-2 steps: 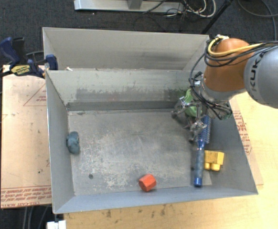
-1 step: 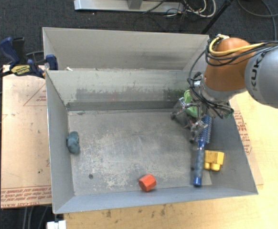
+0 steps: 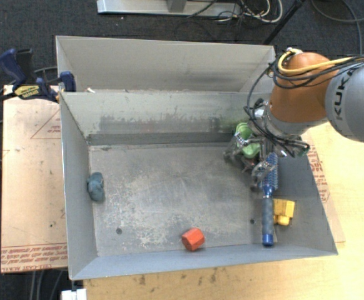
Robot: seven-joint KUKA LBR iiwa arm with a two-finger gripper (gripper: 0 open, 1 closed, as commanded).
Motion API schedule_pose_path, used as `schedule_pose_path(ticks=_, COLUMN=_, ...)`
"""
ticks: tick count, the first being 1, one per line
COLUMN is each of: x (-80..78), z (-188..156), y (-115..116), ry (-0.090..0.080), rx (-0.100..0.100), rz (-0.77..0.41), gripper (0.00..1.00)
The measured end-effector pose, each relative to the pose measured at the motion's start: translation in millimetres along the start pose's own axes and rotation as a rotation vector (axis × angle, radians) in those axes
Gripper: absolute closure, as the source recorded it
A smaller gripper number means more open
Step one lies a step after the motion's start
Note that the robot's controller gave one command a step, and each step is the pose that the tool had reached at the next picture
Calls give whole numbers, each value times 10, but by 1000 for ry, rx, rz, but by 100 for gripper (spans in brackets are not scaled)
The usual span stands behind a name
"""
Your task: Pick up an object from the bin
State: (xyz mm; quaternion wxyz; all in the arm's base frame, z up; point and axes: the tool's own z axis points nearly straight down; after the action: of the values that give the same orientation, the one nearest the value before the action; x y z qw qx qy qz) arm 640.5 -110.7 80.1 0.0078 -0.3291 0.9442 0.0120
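- gripper low in the back right of the bin, over a rounded green thing; whether it is spread or closed cannot be told;
- long blue tool just beside; yellow piece touching it;
- red block by the front wall; grey-blue lump far left

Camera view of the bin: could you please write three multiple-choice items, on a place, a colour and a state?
1. Where is the orange-red block? A by the bottom wall of the bin; B in the top left corner; C on the rim.
2. The block beside the blue long-handled tool is: A white; B yellow; C purple.
3. The blue-grey lump is: A stacked on a block; B hanging over the rim; C lying alone on the floor.
Key: 1 A, it sits just above that wall; 2 B, the yellow block lies right beside the tool; 3 C, nothing lies near it.
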Motion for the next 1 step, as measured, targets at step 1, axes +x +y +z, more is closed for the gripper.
schedule_pose_path(ticks=1, x=231, z=-694, y=-230, ry=7, rx=14, rz=98, gripper=0)
